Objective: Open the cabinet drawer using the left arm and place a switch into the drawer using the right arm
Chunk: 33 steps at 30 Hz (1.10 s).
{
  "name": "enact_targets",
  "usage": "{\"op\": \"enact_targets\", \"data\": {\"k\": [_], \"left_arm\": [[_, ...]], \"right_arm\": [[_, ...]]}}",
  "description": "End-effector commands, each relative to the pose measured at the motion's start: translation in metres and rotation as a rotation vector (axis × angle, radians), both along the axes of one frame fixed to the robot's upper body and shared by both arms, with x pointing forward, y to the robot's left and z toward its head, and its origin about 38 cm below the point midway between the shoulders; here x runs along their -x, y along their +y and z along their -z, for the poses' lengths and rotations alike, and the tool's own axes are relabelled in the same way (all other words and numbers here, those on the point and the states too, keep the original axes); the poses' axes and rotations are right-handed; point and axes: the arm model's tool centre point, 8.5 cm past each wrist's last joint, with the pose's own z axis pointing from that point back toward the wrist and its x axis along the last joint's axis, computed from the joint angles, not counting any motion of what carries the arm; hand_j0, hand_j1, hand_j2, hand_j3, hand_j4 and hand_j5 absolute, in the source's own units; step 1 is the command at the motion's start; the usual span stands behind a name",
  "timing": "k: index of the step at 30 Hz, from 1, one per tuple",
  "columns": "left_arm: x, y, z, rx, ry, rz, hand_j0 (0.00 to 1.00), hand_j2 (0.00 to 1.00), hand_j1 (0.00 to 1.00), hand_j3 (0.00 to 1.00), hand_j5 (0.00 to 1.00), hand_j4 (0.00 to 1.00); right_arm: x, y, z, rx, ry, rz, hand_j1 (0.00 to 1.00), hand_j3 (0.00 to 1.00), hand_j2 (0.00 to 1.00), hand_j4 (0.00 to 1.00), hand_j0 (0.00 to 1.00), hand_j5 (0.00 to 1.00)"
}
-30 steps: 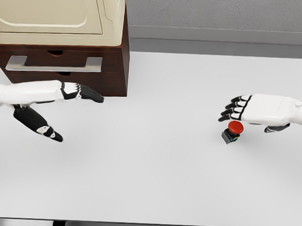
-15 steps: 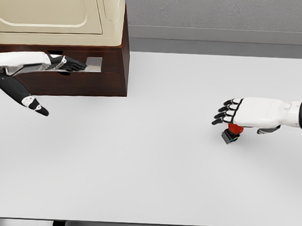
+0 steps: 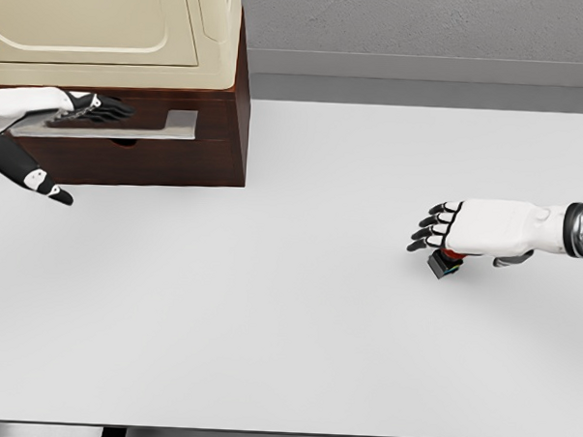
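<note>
The switch (image 3: 445, 263) (red cap, dark base) sits under the flat, loosely spread right hand (image 3: 475, 229); the left hand (image 3: 69, 107) lies open-fingered over the drawer handle (image 3: 141, 127).

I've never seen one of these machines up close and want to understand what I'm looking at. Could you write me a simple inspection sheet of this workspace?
Surface: white table, flat, mostly bare.
Job's things: dark wooden cabinet at the far left corner, its drawer shut, a silver handle across the front; a switch with a red button, on the table at right, mostly covered by the hand above it.
Clutter: a cream appliance on top of the cabinet.
Hands: left hand lies on the drawer handle, thumb hanging below; right hand is over the switch, fingers extended; grasp not confirmed.
Cables: nothing seen.
Surroundings: grey wall behind the table.
</note>
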Motion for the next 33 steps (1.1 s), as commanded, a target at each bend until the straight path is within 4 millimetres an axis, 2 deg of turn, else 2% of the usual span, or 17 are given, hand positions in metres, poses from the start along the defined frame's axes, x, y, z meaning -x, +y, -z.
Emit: {"op": "enact_targets", "data": {"k": [1, 7, 10, 33], "left_arm": [[-0.004, 0.003, -0.001, -0.01, -0.01, -0.055, 1.0, 1.0, 1.0, 1.0, 1.0, 1.0], [-0.005, 0.007, 0.004, -0.046, -0.016, -0.092, 1.0, 1.0, 1.0, 1.0, 1.0, 1.0], [-0.005, 0.009, 0.015, -0.084, -0.009, -0.095, 1.0, 1.0, 1.0, 1.0, 1.0, 1.0], [-0.006, 0.017, 0.034, -0.14, -0.028, -0.158, 1.0, 1.0, 1.0, 1.0, 1.0, 1.0]], "right_arm": [[-0.001, -0.001, 0.0, -0.002, 0.001, 0.005, 1.0, 1.0, 1.0, 1.0, 1.0, 1.0], [0.0, 0.0, 0.006, 0.006, 0.013, 0.005, 1.0, 1.0, 1.0, 1.0, 1.0, 1.0], [0.0, 0.001, 0.006, 0.004, 0.013, 0.003, 1.0, 1.0, 1.0, 1.0, 1.0, 1.0], [0.0, 0.001, 0.006, 0.002, 0.013, 0.002, 1.0, 1.0, 1.0, 1.0, 1.0, 1.0]]}}
